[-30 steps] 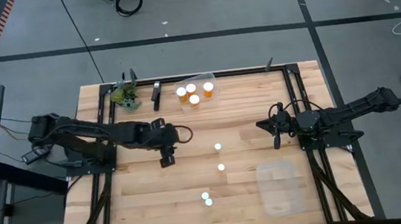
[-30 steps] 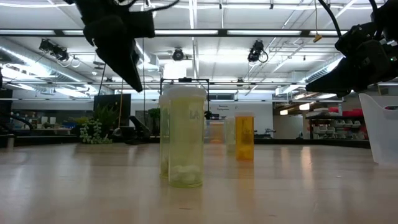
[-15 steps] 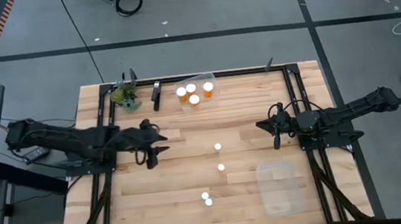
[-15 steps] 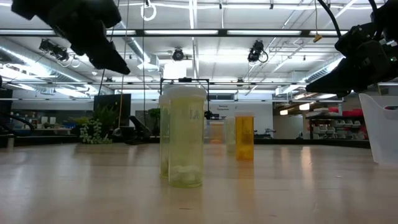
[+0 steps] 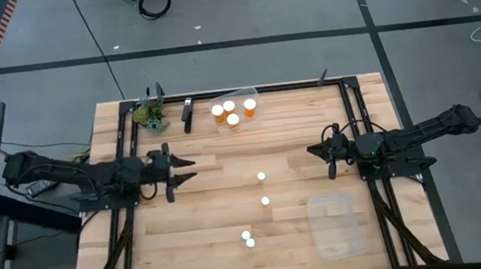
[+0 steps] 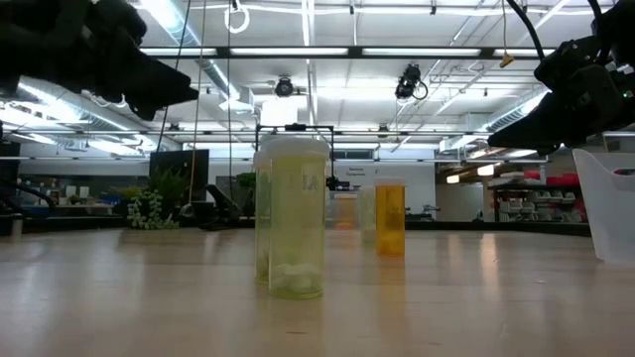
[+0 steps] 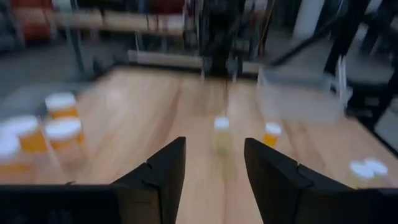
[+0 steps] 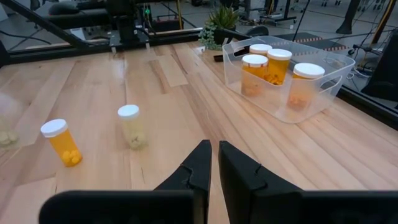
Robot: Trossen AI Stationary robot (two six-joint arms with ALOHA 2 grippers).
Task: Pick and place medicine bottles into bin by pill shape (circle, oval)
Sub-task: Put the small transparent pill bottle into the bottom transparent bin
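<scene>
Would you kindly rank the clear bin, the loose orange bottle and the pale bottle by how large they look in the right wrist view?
1. clear bin, clearly largest.
2. loose orange bottle, slightly bigger-looking.
3. pale bottle; these two are close, and differing nearness to the camera makes it unsure.

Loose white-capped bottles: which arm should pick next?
Probably right: the right gripper sits slightly nearer the white-capped bottle, and the empty clear plastic bin lies on its side. The left gripper is farther.

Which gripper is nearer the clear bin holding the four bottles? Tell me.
Left. The left gripper sits just short of the clear bin, toward the table's left edge. The right gripper hangs farther off, on the opposite side of the table.
</scene>
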